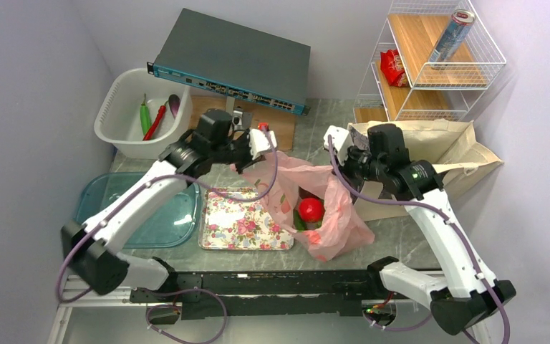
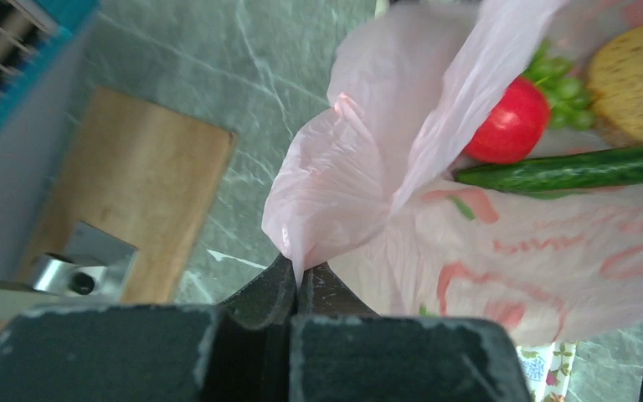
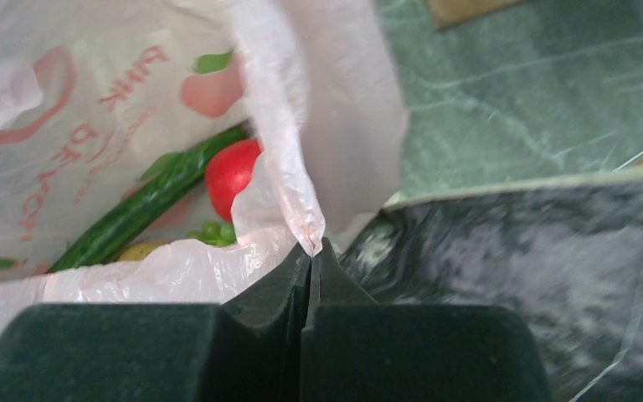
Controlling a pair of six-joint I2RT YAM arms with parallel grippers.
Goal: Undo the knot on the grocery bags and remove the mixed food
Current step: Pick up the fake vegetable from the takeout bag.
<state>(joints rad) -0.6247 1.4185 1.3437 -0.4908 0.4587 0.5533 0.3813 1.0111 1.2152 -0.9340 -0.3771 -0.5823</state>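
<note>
Nearest me on the counter (image 1: 394, 231) I have a floral tray (image 1: 236, 222), with a teal lid (image 1: 150, 211) flat on its left. Just right of the tray lies the bag (image 1: 344, 223), thin pink film with red print. Its near edge drapes over the tray's right side and its mouth is held wide between my two arms.

Inside the bag I can see an apple (image 1: 311, 209) with a cucumber (image 2: 578, 167) lying against it. From the left wrist I also make out grapes (image 2: 563, 88) and a bread (image 2: 636, 79) slice just beyond the apple.

My left fingers (image 2: 291, 289) are pressed together on the bag's left rim, a fold of film pinched at their tips. My right fingers (image 3: 310, 276) are closed the same way on the opposite rim, and the film rises straight out of the seam.

Just behind the right arm sits the tote (image 1: 437, 168), with its dark panel close beside the right fingers. I cannot tell what it holds.

Past the left arm a wooden board (image 1: 281, 130) lies on the counter. Farther left a white basket (image 1: 118, 107) holds a green pepper (image 1: 144, 115), a red pepper (image 1: 156, 122) and an eggplant (image 1: 174, 105).

At the back a network switch (image 1: 233, 61) sits tilted, one end over the basket. In the far right corner a wire rack (image 1: 498, 54) carries a red packet (image 1: 392, 68) on its lower shelf and a can (image 1: 452, 36) leaning on its top shelf.
</note>
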